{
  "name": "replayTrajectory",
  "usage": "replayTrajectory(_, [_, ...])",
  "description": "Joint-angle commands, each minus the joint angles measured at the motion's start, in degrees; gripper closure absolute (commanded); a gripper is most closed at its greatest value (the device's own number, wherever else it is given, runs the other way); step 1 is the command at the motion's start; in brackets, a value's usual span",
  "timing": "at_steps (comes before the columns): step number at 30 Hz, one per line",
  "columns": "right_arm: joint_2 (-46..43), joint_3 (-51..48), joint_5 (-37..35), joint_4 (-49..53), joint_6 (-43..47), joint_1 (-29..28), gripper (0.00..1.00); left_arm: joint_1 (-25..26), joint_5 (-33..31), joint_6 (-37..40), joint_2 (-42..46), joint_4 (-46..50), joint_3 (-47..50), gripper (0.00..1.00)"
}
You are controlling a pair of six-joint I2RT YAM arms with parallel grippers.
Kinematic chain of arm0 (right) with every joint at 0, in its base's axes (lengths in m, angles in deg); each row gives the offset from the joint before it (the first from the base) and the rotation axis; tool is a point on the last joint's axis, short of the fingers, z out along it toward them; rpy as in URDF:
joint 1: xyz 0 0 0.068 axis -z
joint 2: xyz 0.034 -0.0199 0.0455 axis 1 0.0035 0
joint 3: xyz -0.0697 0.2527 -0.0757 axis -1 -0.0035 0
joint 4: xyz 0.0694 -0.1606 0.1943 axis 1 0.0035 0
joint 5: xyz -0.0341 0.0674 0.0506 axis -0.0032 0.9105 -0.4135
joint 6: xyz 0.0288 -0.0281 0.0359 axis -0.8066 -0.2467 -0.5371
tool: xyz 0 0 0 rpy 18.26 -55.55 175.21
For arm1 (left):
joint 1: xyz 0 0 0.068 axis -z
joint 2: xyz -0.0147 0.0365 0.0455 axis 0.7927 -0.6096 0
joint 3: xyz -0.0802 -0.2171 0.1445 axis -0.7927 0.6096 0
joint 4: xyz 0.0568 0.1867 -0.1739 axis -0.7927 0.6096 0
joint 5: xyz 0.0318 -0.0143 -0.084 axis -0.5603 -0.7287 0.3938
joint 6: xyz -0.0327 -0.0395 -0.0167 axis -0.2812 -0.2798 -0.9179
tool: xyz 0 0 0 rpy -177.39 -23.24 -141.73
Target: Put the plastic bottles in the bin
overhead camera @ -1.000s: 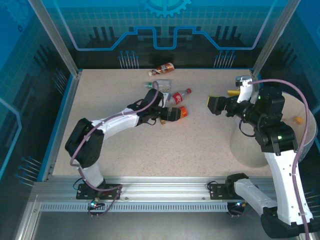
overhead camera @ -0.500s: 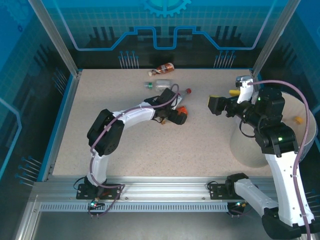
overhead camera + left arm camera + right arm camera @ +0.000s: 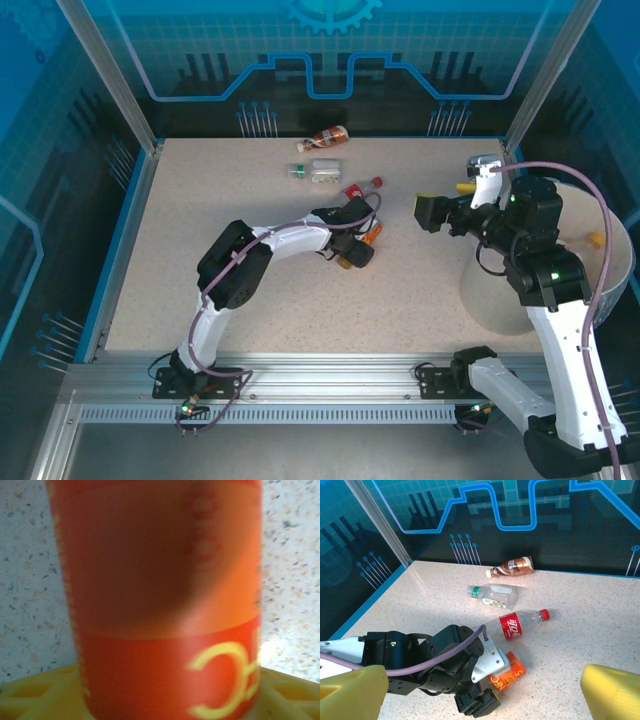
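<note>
An orange-labelled plastic bottle [image 3: 372, 237] lies on the table, and it looms blurred in the left wrist view [image 3: 165, 605]. My left gripper [image 3: 357, 250] is closing on it, with a yellow finger [image 3: 40, 697] at each side. The right wrist view looks down on this bottle [image 3: 513, 671] under the left gripper [image 3: 487, 700]. Three more bottles lie behind: red-labelled [image 3: 362, 187] [image 3: 517, 624], green-capped [image 3: 318, 170] [image 3: 492, 595] and brown [image 3: 327, 137] [image 3: 512, 566]. The white bin [image 3: 622, 262] stands at the right. My right gripper [image 3: 432, 212] [image 3: 480, 700] hangs open and empty left of the bin.
Blue glass walls and metal posts [image 3: 110, 75] close in the table's back and sides. An orange-capped object [image 3: 597, 240] lies in the bin. Bare tabletop [image 3: 200, 220] spreads to the left.
The left arm has stretched further right and nearer over the orange bottle. Its jaws, wide open before, are closing on the bottle. The right arm has barely moved.
</note>
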Motion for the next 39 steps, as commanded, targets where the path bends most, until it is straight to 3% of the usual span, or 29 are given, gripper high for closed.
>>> replayTrajectory(1, [-1.1,-1.4,-1.3,-2.7,-2.0,-0.9,0.00,0.6,-4.1,-1.3,0.1,0.3,0.8,0.37])
replayTrajectory(6, [-1.9,-3.4,-3.3,-4.0,-2.5,-0.9,0.00,1.0,-2.4,-3.6,4.2,-6.0,6.2,0.47])
replayTrajectory(15, [-3.5,-5.7,-0.6,-5.8,-3.9,-1.0,0.00,1.0,2.8,-10.8,15.3,-20.2,17.5,0.53])
replayTrajectory(22, [-2.7,-6.0,1.0,-6.0,-6.1,-1.6,0.00,0.3,12.4,-15.6,24.9,-29.0,23.9,0.54])
replayTrajectory(29, [0.2,-4.7,4.8,-6.6,-6.8,-3.5,0.00,-1.8,24.6,-24.2,34.7,-44.4,31.4,0.54])
replayTrajectory(39, [7.2,-3.4,16.4,-10.7,-9.1,-7.4,0.00,-3.1,38.5,-36.8,37.4,-67.3,34.9,0.54])
